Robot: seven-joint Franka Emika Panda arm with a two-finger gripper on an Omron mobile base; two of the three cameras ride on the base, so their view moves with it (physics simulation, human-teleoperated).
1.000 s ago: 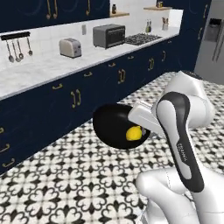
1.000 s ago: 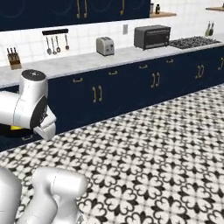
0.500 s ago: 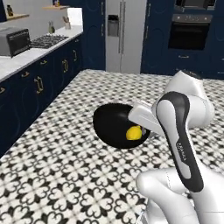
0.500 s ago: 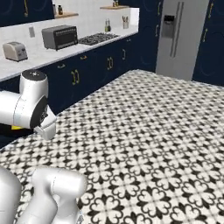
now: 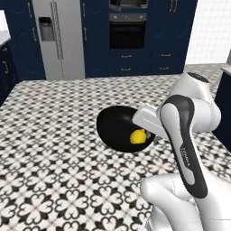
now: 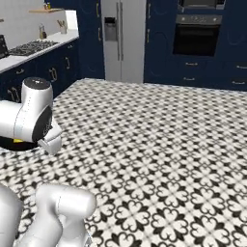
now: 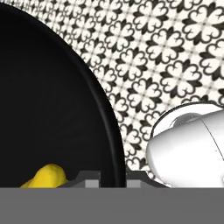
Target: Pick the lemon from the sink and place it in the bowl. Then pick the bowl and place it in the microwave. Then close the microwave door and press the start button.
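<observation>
Your arm is carrying the bowl (image 5: 118,128) in the air above the patterned floor (image 5: 54,135), and you are facing a wall of dark blue cabinets. The jaws (image 7: 113,177) are closing on the bowl's rim: in the hand view the black rim is running down between the two finger tips (image 7: 89,178), one inside the bowl and one outside. The lemon (image 5: 137,136) is lying inside the bowl, near the gripped edge, and is showing as a yellow patch (image 7: 46,176) at the bottom of the hand view. In the right base view a sliver of the bowl (image 6: 14,144) is peeking out below the arm. Ahead you are seeing a grey fridge (image 5: 57,38) and, to its right, a black oven (image 5: 127,36).
</observation>
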